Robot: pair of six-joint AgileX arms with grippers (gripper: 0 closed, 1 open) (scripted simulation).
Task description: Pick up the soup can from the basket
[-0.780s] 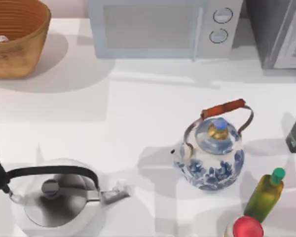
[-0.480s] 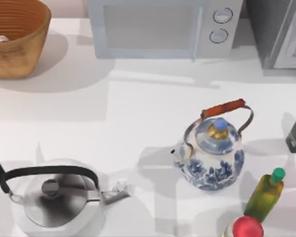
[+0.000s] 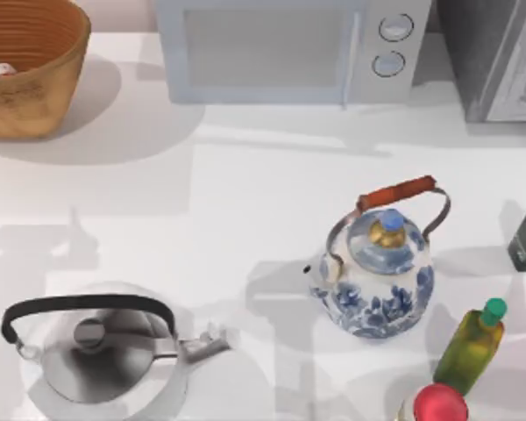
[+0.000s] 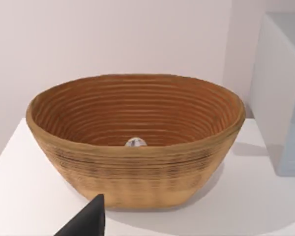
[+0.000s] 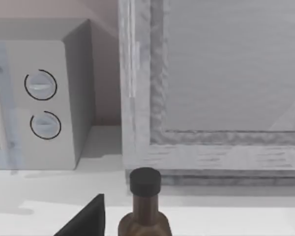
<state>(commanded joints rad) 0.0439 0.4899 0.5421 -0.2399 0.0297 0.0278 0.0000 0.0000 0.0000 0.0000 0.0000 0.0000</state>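
At ten o'clock on the table sits the basket (image 3: pixel 26 74), the soup can (image 3: pixel 2 70) lying inside it near the nine o'clock wall. Moments ago the left arm's dark link crossed the nine o'clock edge by the steel kettle (image 3: pixel 96 346); it has now cleared away, and the left wrist view faces the basket squarely, so the approach has likely begun. Neither gripper's opening can be told. The painted kettle (image 3: pixel 377 272) stands toward four o'clock.
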